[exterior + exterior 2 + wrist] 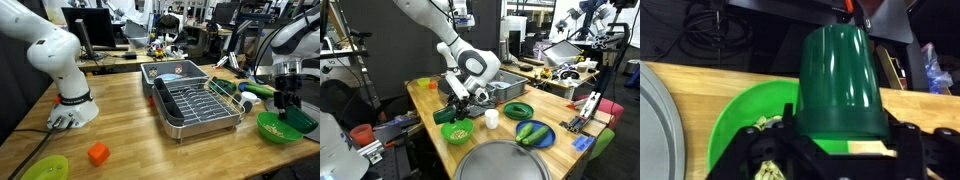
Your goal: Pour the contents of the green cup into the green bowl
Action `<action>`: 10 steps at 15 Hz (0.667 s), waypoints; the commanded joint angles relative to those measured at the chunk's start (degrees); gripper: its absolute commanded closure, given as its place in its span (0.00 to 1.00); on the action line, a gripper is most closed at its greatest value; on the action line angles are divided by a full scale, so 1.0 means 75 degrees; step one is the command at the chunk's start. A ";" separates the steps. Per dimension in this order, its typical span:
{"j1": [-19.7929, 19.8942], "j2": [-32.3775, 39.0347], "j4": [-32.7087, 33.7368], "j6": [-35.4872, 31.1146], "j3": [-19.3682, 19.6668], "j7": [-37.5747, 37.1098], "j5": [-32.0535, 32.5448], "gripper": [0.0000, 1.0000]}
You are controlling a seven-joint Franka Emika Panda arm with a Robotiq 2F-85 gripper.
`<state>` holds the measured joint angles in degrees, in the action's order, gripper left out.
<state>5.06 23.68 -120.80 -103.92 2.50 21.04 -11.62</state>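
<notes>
My gripper [843, 137] is shut on the green cup [840, 80], a dark green tumbler. In the wrist view its wide rim sits between my black fingers [902, 140] and its base points away from the camera. The cup hangs over the green bowl [740, 120], which holds pale bits of food [765, 125]. In both exterior views the gripper [289, 100] [454, 100] hovers just above the bowl [283, 128] [457, 132] on the wooden table. The cup's inside is hidden.
A metal dish rack [195, 100] stands mid-table. An orange block [97, 153] and a lime plate [45, 168] lie near the robot's base [72, 108]. A white cup [491, 119], a green dish [518, 110], a blue plate [546, 141] with cucumbers and a large metal tray [505, 162] sit close by.
</notes>
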 commanded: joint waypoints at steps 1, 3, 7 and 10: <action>0.0236 0.0406 0.0559 0.0749 -0.0178 0.0025 -0.0132 0.48; 0.0266 0.0563 0.0748 0.0963 -0.0186 0.0005 -0.0217 0.48; 0.0312 0.0864 0.1104 0.1452 -0.0180 -0.0040 -0.0301 0.48; 0.0331 0.1068 0.1345 0.1910 -0.0160 -0.0132 -0.0254 0.48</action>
<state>5.92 29.69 -113.59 -93.87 2.37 20.93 -13.16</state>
